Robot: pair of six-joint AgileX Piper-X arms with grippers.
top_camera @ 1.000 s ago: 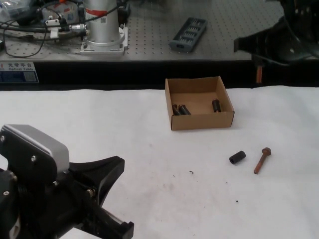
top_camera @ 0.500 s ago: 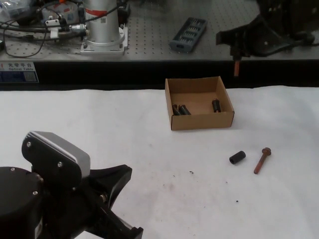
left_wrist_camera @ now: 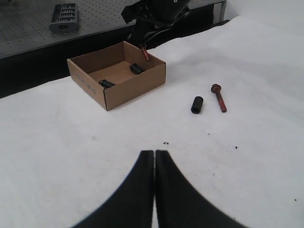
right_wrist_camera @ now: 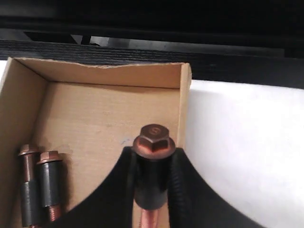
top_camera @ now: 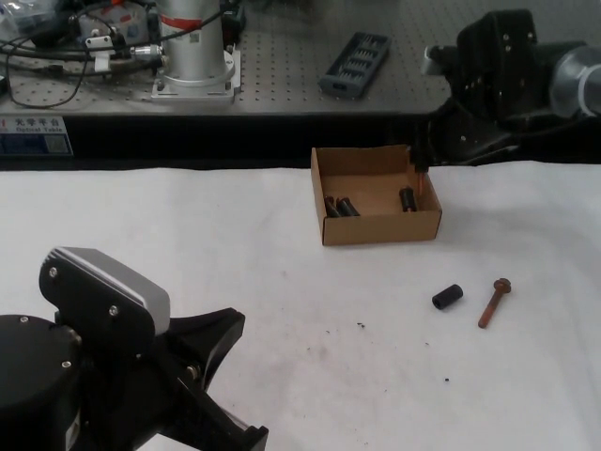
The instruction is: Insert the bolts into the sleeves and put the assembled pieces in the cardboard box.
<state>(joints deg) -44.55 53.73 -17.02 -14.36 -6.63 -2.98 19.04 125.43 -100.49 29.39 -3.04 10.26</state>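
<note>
— Three assembled pieces [right_wrist_camera: 49, 183] lie in the cardboard box [right_wrist_camera: 95, 118] beneath the right pincer [right_wrist_camera: 153, 159]?
— Yes. It clamps a sleeved bolt [right_wrist_camera: 153, 142]; head stamp illegible, shank tip cut off. Left pincer [left_wrist_camera: 154, 154]: pressed closed, empty.

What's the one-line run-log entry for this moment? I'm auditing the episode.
right fingers: shut on sleeved bolt above cardboard box | left fingers: shut, empty | on bench: loose sleeve, loose bolt

L gripper [left_wrist_camera: 154, 154] low, near side, fingers together; R gripper [right_wrist_camera: 153, 159] far side, fingers clamping sleeved bolt [right_wrist_camera: 153, 141].
</note>
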